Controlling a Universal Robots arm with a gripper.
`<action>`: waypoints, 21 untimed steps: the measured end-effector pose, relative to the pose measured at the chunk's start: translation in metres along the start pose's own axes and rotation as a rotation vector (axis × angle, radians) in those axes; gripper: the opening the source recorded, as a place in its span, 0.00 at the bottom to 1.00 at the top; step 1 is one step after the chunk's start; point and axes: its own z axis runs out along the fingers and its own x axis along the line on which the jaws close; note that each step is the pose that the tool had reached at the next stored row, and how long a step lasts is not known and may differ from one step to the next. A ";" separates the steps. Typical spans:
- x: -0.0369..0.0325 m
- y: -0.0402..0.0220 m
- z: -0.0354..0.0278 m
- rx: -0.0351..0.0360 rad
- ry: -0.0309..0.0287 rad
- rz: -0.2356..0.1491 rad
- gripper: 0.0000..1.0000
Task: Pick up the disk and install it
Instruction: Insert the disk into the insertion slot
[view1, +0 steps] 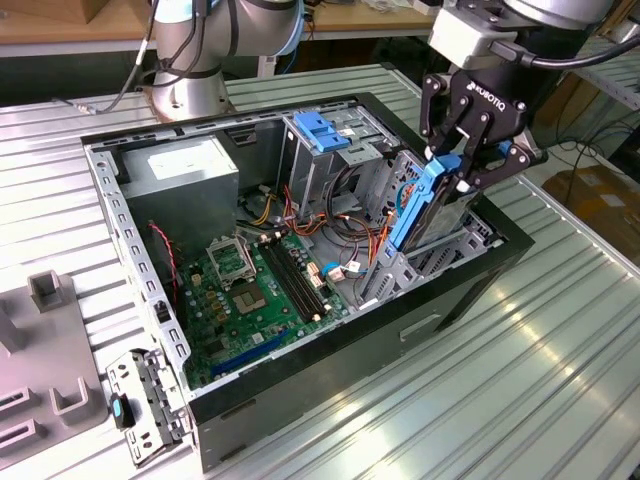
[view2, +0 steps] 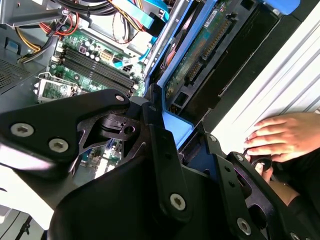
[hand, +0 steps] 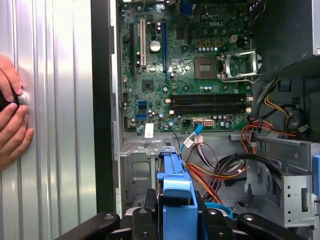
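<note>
Clamped on the upper end of the disk (view1: 412, 215), the gripper (view1: 457, 168) hangs over the corner of the open computer case (view1: 330, 350) at the exterior view's right. Its fingers pinch the blue plastic rail frame from both sides. The disk stands on edge and tilted, with its lower end dipping toward the metal drive bay (view1: 440, 255) just inside that corner. Whether the rails have already entered the bay's guides is hard to tell, since the bay's metalwork hides the lower end.

In the second wrist view the disk (view2: 200, 55) shows its green circuit board. In the first wrist view its blue rail (hand: 175, 192) runs out from between the gripper's links toward the motherboard (hand: 190, 75) on the case floor.

A tall cage (view1: 320, 135) with a blue top stands nearer the middle of the case, apart from the disk. Loose orange and black cables (view1: 350, 235) lie between the two. A person's hand (hand: 10, 115) rests on the ribbed worktop (view1: 560, 380) just outside the case wall.

The pick-up looks finished, and the step in hand appears to be the installation itself. Seating the disk would call for matching its tilt to the bay, lining both rails up with the guides and keeping the cables out of the path. It would then need a straight, steady push rather than a forced one.
</note>
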 end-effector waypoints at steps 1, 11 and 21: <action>0.0000 0.0000 0.0009 0.0000 0.0000 0.000 0.37; -0.0001 0.0000 0.0095 0.0000 0.0000 0.000 0.37; -0.0002 -0.0001 0.0254 -0.0001 0.0001 0.000 0.37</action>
